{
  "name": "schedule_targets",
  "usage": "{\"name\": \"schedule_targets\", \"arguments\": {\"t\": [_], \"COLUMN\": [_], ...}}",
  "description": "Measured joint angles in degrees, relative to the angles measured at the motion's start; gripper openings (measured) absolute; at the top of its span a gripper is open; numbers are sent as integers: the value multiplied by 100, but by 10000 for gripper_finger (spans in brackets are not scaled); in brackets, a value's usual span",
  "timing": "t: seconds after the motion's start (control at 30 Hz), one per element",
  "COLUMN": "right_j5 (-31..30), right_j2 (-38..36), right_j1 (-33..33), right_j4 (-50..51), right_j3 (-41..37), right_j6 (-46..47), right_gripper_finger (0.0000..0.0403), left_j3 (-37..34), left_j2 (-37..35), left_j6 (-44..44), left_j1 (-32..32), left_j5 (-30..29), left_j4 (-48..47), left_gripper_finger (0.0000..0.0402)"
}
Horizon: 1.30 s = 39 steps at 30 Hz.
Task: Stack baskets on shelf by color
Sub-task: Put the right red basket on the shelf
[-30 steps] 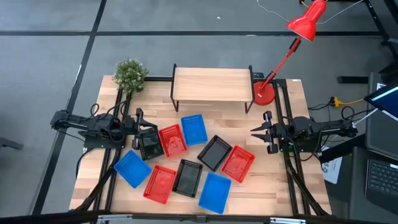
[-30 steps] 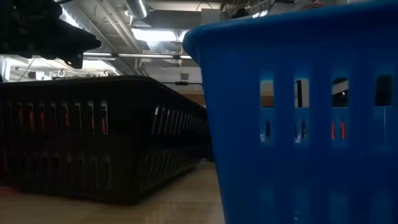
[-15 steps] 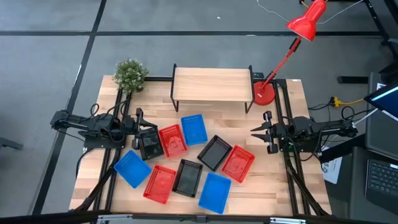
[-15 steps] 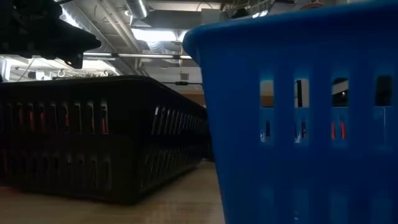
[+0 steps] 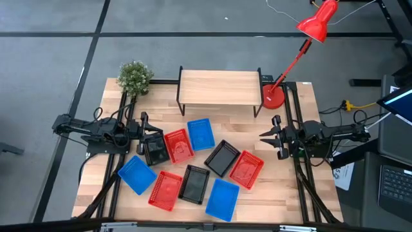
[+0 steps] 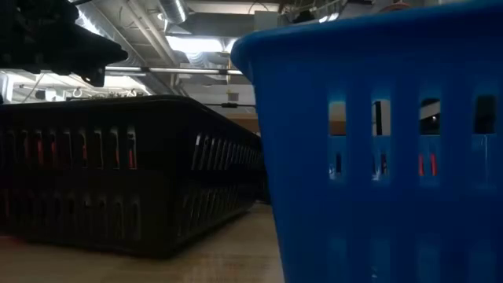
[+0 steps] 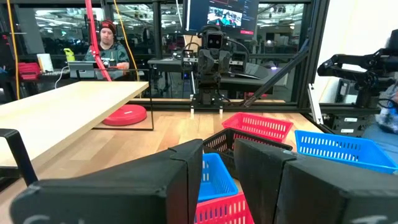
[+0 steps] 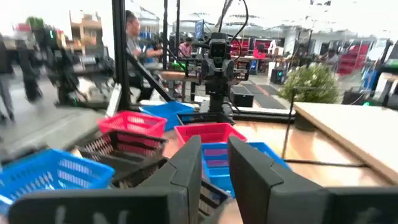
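Nine baskets lie scattered on the tabletop in front of the shelf [image 5: 219, 88], each flat on its base. Three are blue [image 5: 201, 133] [image 5: 136, 174] [image 5: 223, 198], three red [image 5: 179, 145] [image 5: 166, 190] [image 5: 246, 169] and three black [image 5: 156, 149] [image 5: 194, 183] [image 5: 223, 157]. The shelf's board carries nothing. My left gripper [image 5: 147, 131] [image 7: 219, 155] hovers open at the left edge of the group, beside the leftmost black basket. At the right edge my right gripper [image 5: 264, 136] [image 8: 214, 149] hovers open. Both point level toward the middle.
A small potted plant [image 5: 134, 77] stands at the shelf's left end. A red desk lamp has its base [image 5: 273, 96] at the shelf's right end. The low view is filled by a black basket [image 6: 118, 173] and a blue one [image 6: 377, 157]. People sit in the room beyond the table.
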State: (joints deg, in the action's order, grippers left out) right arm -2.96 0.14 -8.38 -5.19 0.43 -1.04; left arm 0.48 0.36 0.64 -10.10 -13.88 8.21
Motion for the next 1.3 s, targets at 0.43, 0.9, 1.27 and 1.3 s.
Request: {"name": "schedule_targets", "arguments": {"t": [0.43,0.9,1.27,1.3], "right_j5": [444,2299,1726,1940], "right_j2": [2,0,17,51], "right_j1": [0,0,0,-10], "right_j4": [104,60,-2509,-2482], "right_j3": [0,0,189,313], "right_j6": [1417,1458,1153,1230], "right_gripper_finger": [81,81,81,81], "left_j3": [0,0,-1,0], "left_j2": [0,0,0,0], "left_j6": [0,0,1991,1990], "left_j1": [1,0,0,1], "left_j5": [1,1,-42,-42], "left_j4": [0,0,274,324], "left_gripper_finger": [86,86,86,86]}}
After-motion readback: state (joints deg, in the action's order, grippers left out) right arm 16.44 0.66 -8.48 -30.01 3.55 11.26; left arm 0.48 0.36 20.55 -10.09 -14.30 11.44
